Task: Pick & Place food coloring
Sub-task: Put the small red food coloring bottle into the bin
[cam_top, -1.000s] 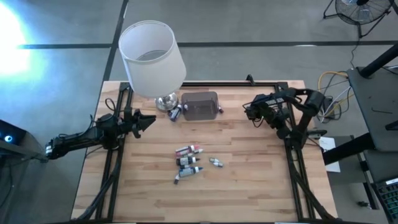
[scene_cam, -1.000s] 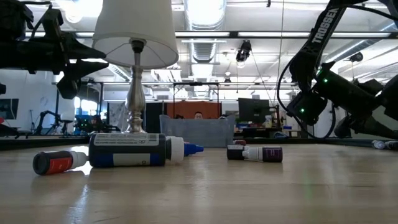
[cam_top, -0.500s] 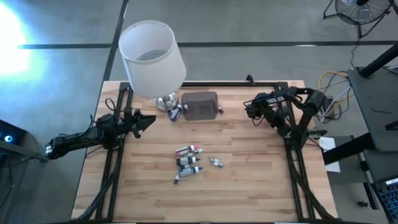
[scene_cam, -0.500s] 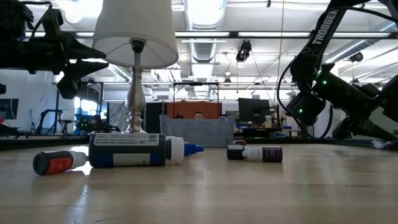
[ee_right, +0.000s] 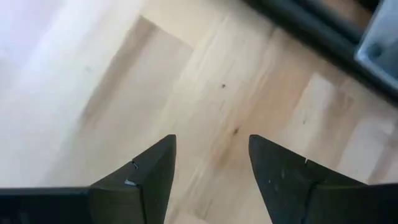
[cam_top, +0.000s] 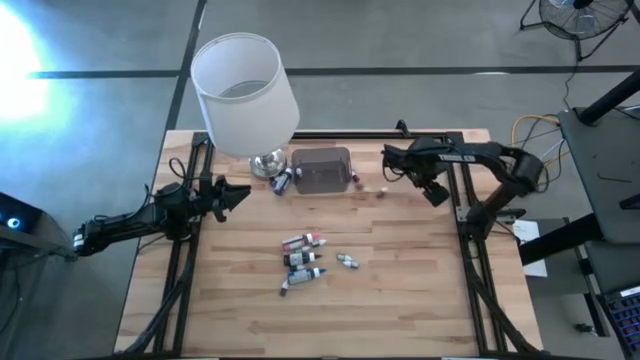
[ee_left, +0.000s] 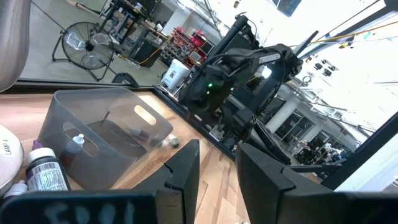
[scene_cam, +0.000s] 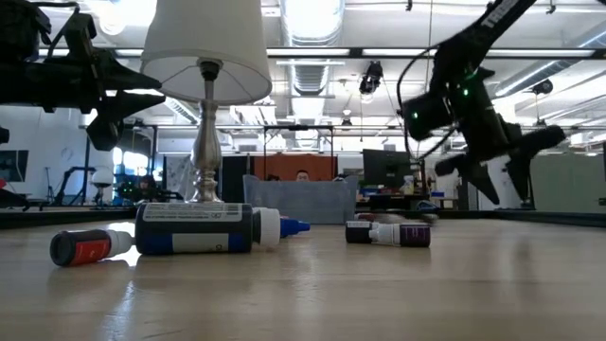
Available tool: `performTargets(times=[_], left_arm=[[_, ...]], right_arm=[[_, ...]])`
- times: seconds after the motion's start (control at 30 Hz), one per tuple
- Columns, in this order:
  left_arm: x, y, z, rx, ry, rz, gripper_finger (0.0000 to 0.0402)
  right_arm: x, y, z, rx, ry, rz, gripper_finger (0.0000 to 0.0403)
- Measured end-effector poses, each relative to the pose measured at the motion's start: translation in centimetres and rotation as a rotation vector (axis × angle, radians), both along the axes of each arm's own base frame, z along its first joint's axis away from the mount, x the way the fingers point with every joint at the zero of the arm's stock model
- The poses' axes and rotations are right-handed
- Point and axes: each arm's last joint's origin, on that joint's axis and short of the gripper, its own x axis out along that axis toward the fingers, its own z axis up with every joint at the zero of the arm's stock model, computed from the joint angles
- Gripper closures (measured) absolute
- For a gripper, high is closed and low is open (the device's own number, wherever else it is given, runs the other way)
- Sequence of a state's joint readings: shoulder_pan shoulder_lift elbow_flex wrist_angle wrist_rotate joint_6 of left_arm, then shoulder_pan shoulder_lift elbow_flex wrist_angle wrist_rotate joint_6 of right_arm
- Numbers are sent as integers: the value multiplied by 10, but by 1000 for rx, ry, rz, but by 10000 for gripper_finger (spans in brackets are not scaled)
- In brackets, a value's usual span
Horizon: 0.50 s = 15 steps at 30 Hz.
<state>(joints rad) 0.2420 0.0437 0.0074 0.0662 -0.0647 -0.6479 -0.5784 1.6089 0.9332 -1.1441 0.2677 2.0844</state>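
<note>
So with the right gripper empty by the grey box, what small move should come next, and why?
Probably swing the right gripper left toward the small food coloring bottles beside the grey box. Its fingers are open with bare wood between them, while several bottles lie outside the grey box. The left gripper waits at the left edge.

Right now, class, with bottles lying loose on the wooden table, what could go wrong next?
1. The small food coloring bottles lie on their sides in a tight cluster; a grasp at one may nudge its neighbours and set them rolling.
2. The right gripper, open and empty, hangs near the translucent grey plastic box; a low sweep might push it.
3. The tall white-shaded lamp beside the box could tip if bumped.
</note>
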Motion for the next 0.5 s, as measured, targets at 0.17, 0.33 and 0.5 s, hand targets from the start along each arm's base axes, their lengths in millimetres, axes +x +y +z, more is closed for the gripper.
performTargets(times=[0.17, 0.33, 0.5], left_arm=[[0, 0, 0, 0, 0, 0, 316], [0, 0, 0, 0, 0, 0, 316], [0, 0, 0, 0, 0, 0, 316]], right_arm=[[3, -2, 13, -64, 14, 215, 207], [24, 1, 13, -26, -54, 651, 217], [45, 1, 8, -35, -145, 995, 228]])
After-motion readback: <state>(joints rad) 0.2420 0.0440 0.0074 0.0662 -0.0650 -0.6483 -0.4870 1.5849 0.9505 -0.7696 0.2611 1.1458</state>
